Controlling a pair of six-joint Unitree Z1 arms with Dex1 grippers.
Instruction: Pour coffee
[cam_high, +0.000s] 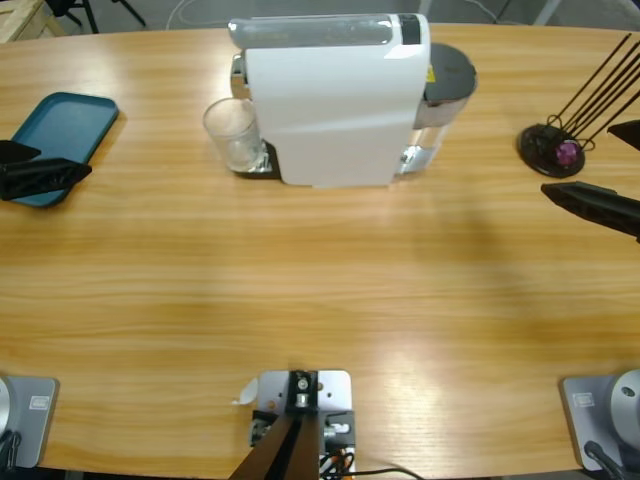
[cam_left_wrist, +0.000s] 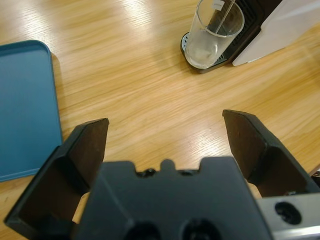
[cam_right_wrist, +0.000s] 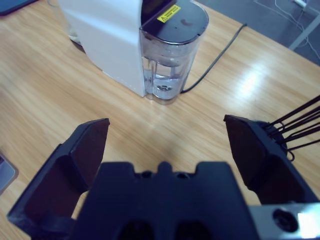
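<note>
Reaching for the clear glass tumbler (cam_left_wrist: 214, 35) under the white coffee machine (cam_high: 335, 100) suited the left end effector (cam_left_wrist: 167, 145), jaws apart, empty; no coffee seemed to be inside. Right end effector (cam_right_wrist: 167, 150) likewise apart.

The glass (cam_high: 233, 134) holds no coffee. The coffee machine (cam_high: 335, 95) hides its far side, and the tray (cam_high: 62, 135) lies on the table's left side.
</note>
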